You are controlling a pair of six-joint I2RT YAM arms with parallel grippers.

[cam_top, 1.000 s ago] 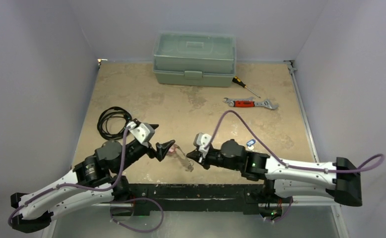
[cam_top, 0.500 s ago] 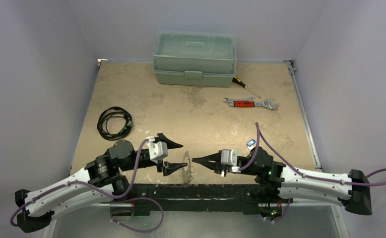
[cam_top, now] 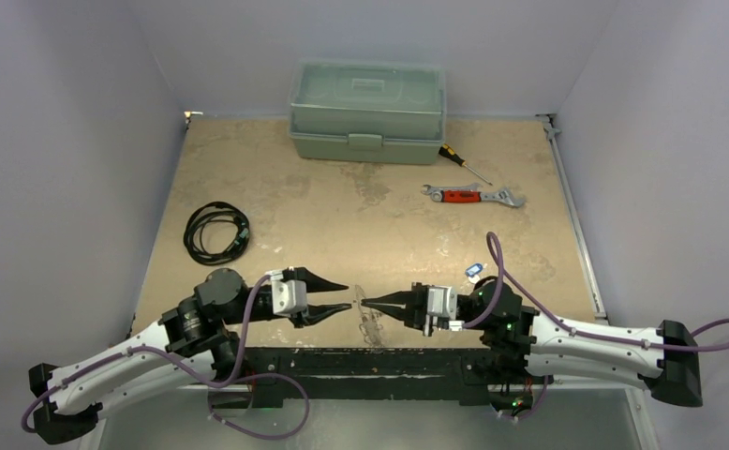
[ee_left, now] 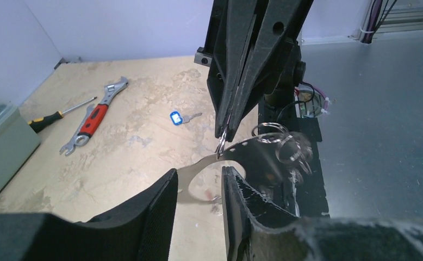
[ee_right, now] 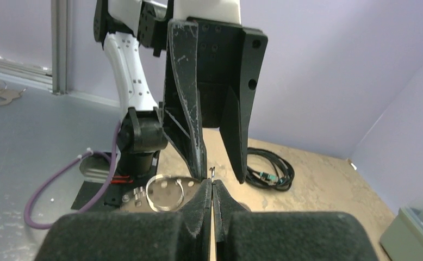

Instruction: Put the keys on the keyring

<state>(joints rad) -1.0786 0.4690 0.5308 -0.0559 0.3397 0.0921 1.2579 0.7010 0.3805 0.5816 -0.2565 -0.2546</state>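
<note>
One thin silver keyring (ee_left: 253, 145), small rings strung on: right jaws pinch it, left jaws narrowly parted.

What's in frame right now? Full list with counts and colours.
toolbox: one, pale green, far edge of the table, lid shut
screwdriver: one, black-and-yellow handle, right of the toolbox
wrenches: two, one silver with red handle, one plain silver, just nearer than the screwdriver
cable: one, black, coiled, left side
blue-tagged key: one, silver with blue tag, lying by the right arm
keyring: one, silver, small pieces strung on it, between the end effectors at the near edge
table: one, tan
left end effector: one, black, jaws apart just short of the keyring
right end effector: one, black, shut on the keyring
</note>
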